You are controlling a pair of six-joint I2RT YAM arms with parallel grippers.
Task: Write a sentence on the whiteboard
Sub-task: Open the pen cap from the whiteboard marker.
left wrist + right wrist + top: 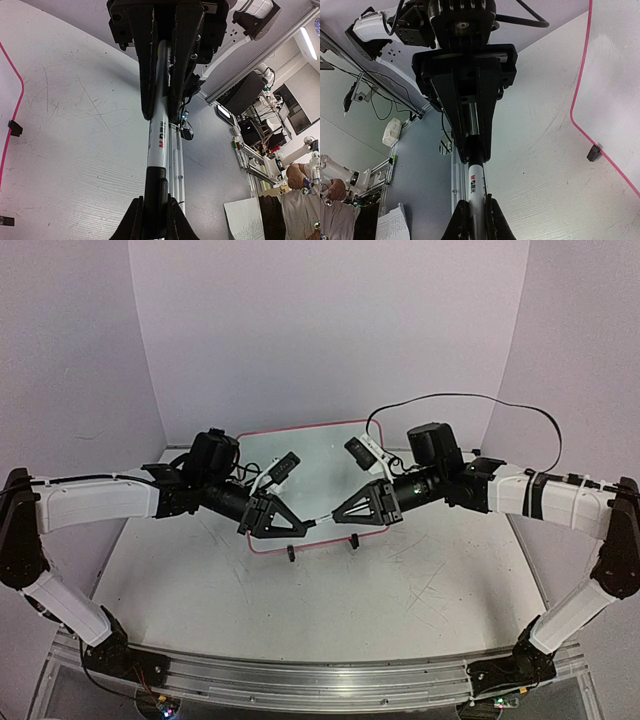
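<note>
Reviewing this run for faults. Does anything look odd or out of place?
Nothing looks damaged or spilled. The one unusual sight: the marker hangs in the air by the whiteboard, near its front edge, gripped at one end by the left hand and at the other by the right hand. The table is scuffed.

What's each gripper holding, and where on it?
One marker, shared: the left gripper grips its black end, the right gripper its white barrel.

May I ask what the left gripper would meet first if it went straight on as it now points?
Most likely the right gripper, facing it head-on, with the marker bridging the gap between them.
</note>
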